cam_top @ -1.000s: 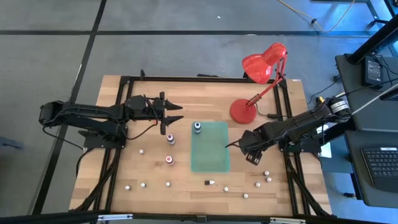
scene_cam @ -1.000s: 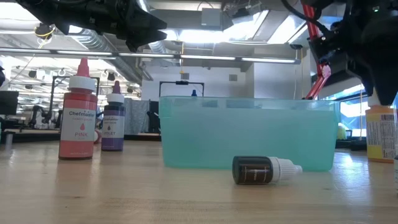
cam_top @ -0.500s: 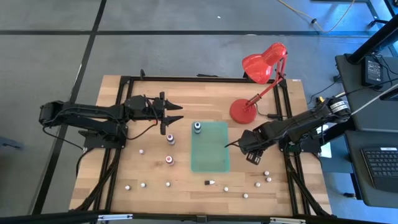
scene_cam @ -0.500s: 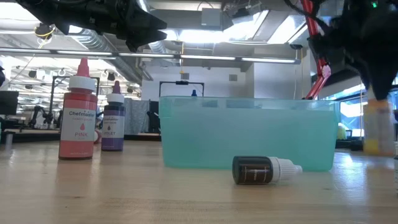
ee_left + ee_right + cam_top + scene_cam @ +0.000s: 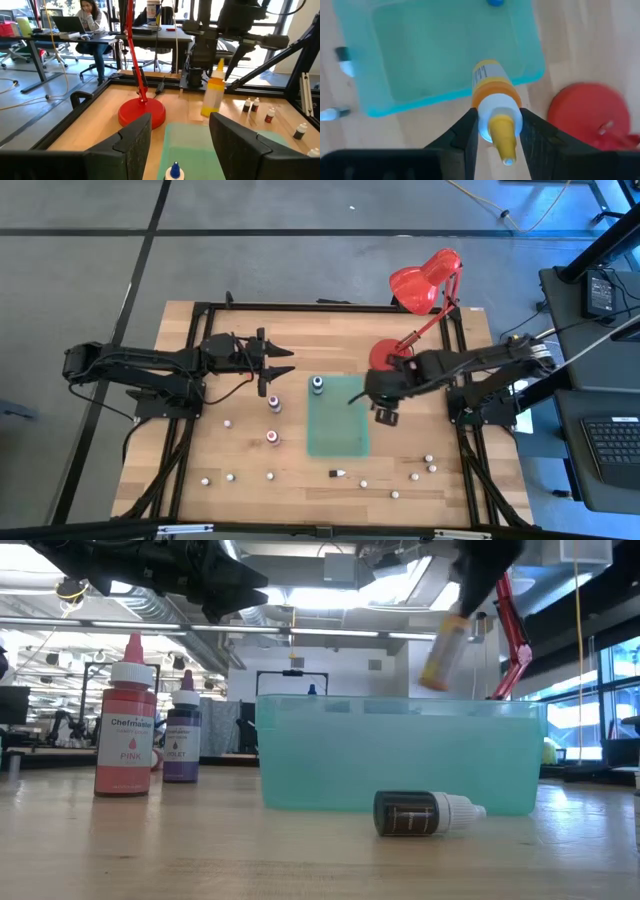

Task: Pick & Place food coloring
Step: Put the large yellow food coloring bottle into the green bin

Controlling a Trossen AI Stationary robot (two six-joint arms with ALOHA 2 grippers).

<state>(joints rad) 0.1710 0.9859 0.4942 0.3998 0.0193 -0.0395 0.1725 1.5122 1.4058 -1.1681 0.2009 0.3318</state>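
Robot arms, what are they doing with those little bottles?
The right claw is holding a yellow bottle up in the air, at the edge of the green bin near the red lamp. The left claw waits open over the table, above a purple bottle. A pink bottle stands nearby, a dark bottle lies on its side, and more wait on the table.

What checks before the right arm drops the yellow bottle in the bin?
1. Grip: right claw shut on yellow bottle: ok.
2. Position: bottle by the bin's edge, not clearly over it: not ok.
3. Bin interior bare but for one blue-capped bottle: ok.
4. Left claw open, waiting off the bin's side: ok.
5. Lamp close beside the right arm: cannot tell if clear.
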